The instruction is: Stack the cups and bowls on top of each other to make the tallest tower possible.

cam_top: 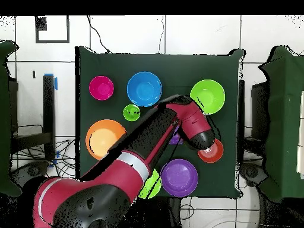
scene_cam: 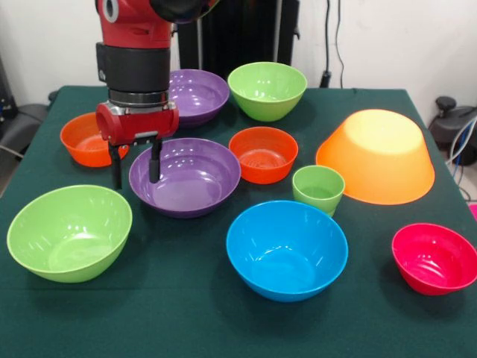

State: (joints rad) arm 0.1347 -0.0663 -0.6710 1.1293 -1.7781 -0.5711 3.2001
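Note:
My gripper (scene_cam: 135, 167) is open and hangs over the left rim of the near purple bowl (scene_cam: 190, 179), one finger outside it and one inside. It holds nothing. Around it on the green cloth stand a second purple bowl (scene_cam: 197, 93), two light-green bowls (scene_cam: 267, 89) (scene_cam: 68, 231), two orange-red bowls (scene_cam: 82, 139) (scene_cam: 263, 153), a blue bowl (scene_cam: 287, 248), a pink-red bowl (scene_cam: 436, 257) and one small light-green cup (scene_cam: 318, 188). The big orange-yellow bowl (scene_cam: 376, 155) appears to lie upside down. Nothing is stacked. In the overhead view the arm (cam_top: 178, 122) hides the gripper.
The table (scene_cam: 186, 321) has a dark green cloth. In the overhead view the blue bowl (cam_top: 144, 88), cup (cam_top: 132, 112) and pink-red bowl (cam_top: 101, 88) sit far from the base. Cables and chairs stand beyond the table's edges.

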